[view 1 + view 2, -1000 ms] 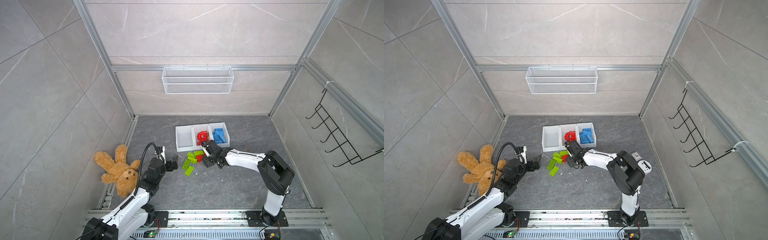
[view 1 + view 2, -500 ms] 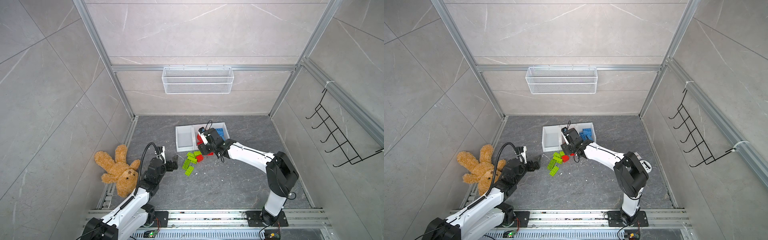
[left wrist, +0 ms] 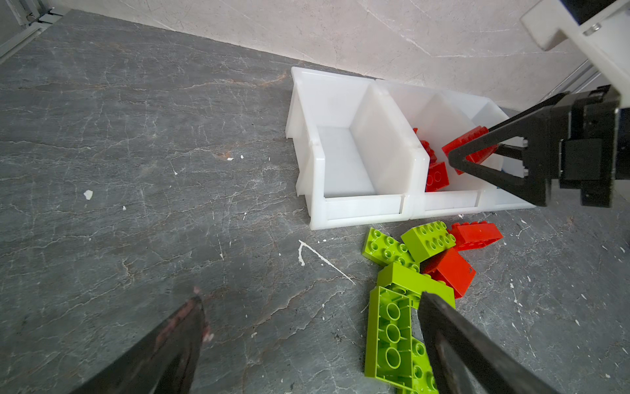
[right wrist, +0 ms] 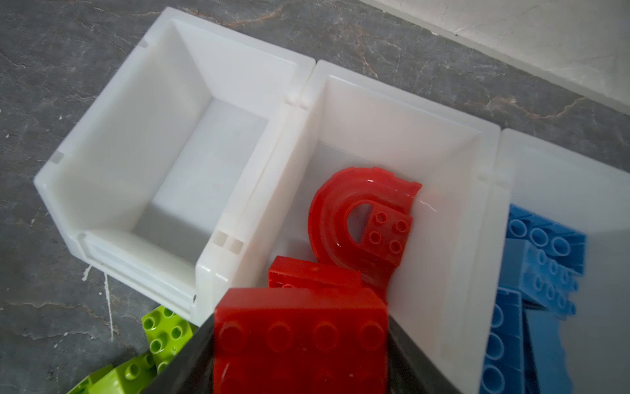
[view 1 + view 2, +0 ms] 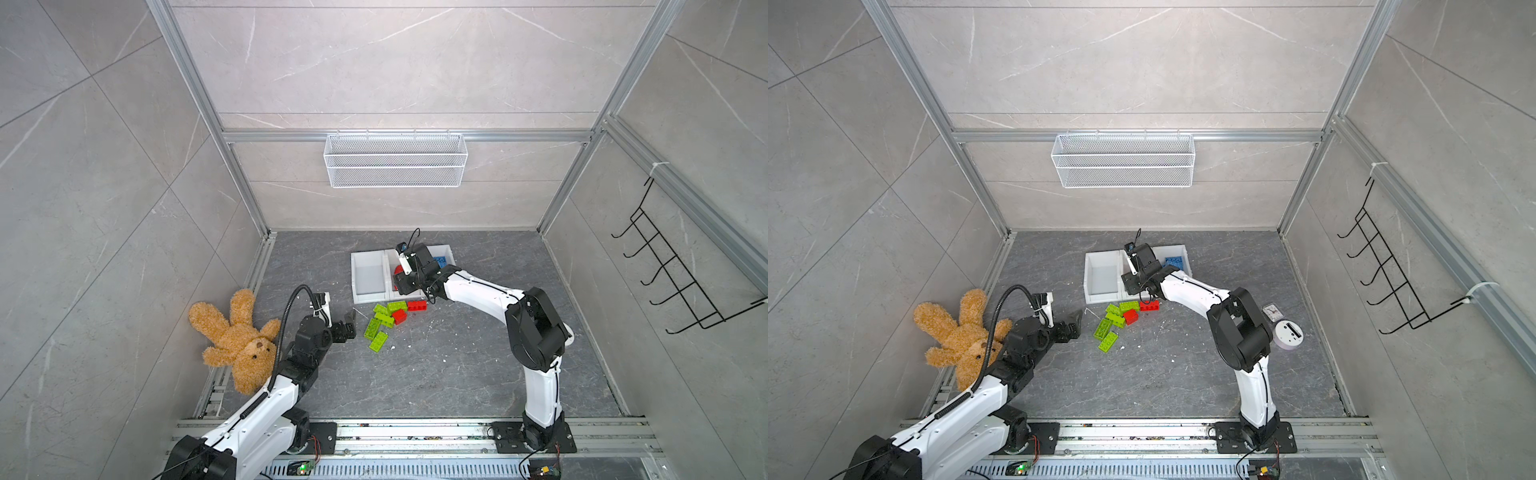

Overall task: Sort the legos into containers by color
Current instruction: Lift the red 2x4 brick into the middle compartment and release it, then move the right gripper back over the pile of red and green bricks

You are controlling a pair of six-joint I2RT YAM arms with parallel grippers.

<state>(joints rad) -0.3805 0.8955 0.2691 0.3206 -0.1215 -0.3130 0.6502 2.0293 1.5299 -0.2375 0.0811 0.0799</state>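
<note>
Three white containers stand side by side. The left container (image 5: 368,278) (image 4: 143,119) is empty. The middle container (image 4: 375,119) holds a red arch piece (image 4: 361,211) and another red brick. The right container (image 4: 545,177) holds blue legos (image 5: 440,262) (image 4: 538,273). My right gripper (image 5: 401,282) (image 4: 301,341) is shut on a red brick (image 4: 301,320) (image 3: 467,140) above the middle container's front. Several green legos (image 5: 380,324) (image 5: 1113,328) and two red ones (image 5: 417,306) (image 5: 399,316) lie on the floor before the containers. My left gripper (image 5: 349,325) (image 3: 308,303) is open, low, just left of the green legos.
A teddy bear (image 5: 237,336) lies at the left floor edge beside my left arm. A wire basket (image 5: 395,160) hangs on the back wall and a black hook rack (image 5: 673,282) on the right wall. A white timer (image 5: 1287,332) and small clock (image 5: 1272,311) sit near my right arm.
My right gripper has risen from the floor pile with the red brick and moved back over the middle container. The left arm has not moved.
</note>
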